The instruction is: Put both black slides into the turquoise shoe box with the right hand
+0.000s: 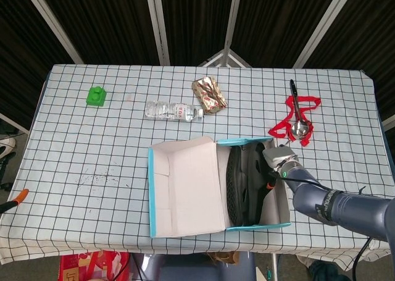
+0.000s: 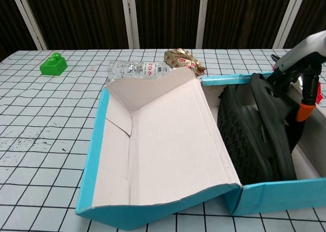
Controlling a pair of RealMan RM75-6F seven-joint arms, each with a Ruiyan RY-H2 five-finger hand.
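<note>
The turquoise shoe box [image 1: 150, 201] lies near the table's front edge with its lid [image 1: 185, 185] folded open to the left. Both black slides stand on edge in its right half. One shows its treaded sole [image 1: 236, 182] [image 2: 239, 135]. The other [image 1: 256, 177] [image 2: 272, 125] leans just right of it. My right hand [image 1: 278, 159] [image 2: 298, 74] reaches into the box's far right corner and holds that right slide by its top edge. The slide hides the lower part of its fingers. My left hand just shows at the left edge of the head view.
Behind the box lie a clear water bottle [image 1: 173, 112] [image 2: 135, 69] and a crumpled foil wrapper [image 1: 208, 94] [image 2: 181, 57]. A green block [image 1: 95, 96] [image 2: 53, 65] sits far left. A red strap with a black-handled spoon [image 1: 296, 125] lies at the right.
</note>
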